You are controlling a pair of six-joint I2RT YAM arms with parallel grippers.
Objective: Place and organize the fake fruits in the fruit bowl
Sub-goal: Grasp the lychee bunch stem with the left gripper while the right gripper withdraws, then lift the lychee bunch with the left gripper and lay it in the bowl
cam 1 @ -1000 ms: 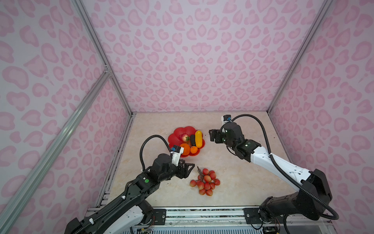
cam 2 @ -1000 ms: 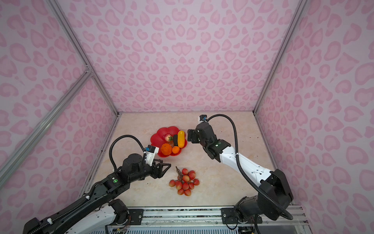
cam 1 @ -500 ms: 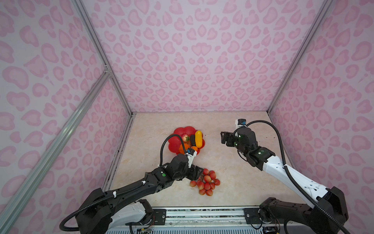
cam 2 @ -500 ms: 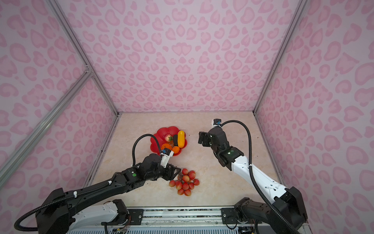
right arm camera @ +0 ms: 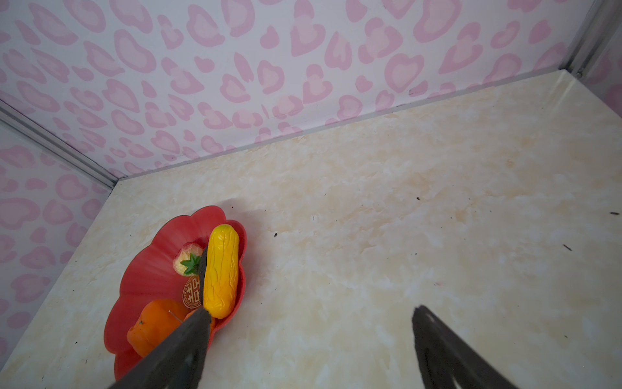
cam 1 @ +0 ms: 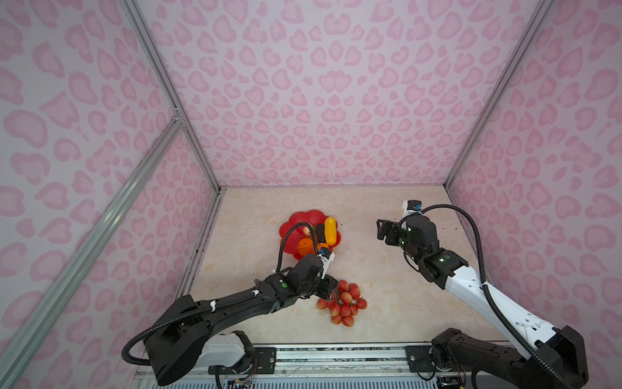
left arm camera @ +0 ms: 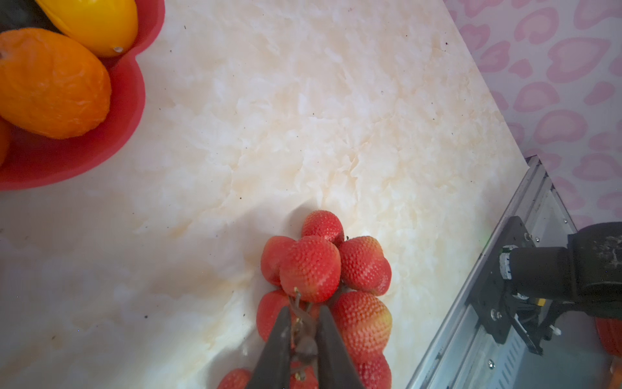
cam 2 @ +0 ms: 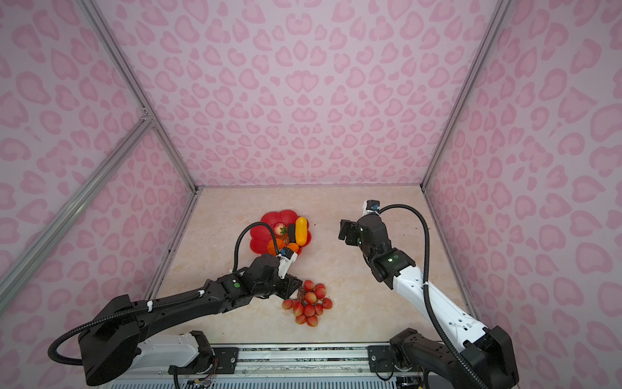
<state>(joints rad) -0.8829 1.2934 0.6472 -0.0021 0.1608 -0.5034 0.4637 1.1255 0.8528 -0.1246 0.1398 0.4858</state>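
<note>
The red lychee bunch (cam 1: 345, 304) (cam 2: 309, 304) (left arm camera: 311, 266) lies on the marble table near the front. My left gripper (cam 1: 331, 289) (cam 2: 296, 291) (left arm camera: 304, 308) is shut on its brown stem. The red fruit bowl (cam 1: 289, 229) (cam 2: 266, 222) (left arm camera: 128, 111) (right arm camera: 144, 269) holds the yellow oblong fruit (cam 1: 330, 230) (cam 2: 301, 230) (left arm camera: 97, 23) (right arm camera: 221, 269), dark avocado (cam 1: 319, 231) (cam 2: 291, 232), strawberry (cam 1: 304, 230) (cam 2: 278, 229) (right arm camera: 187, 259), large orange (cam 1: 305, 246) (cam 2: 275, 245) (right arm camera: 154, 326) and small orange (cam 1: 322, 247) (cam 2: 292, 247). My right gripper (cam 1: 382, 230) (cam 2: 345, 230) (right arm camera: 309, 310) hangs open and empty to the right of the bowl.
Pink patterned walls close in the table on three sides. A metal rail (cam 1: 336, 350) (left arm camera: 471, 320) runs along the front edge, close to the lychee bunch. The right arm's base (left arm camera: 555, 269) sits on that rail.
My left gripper moved down and to the right to the lychee bunch and closed on its stem. My right gripper drew back to the right, away from the bowl, still open.
</note>
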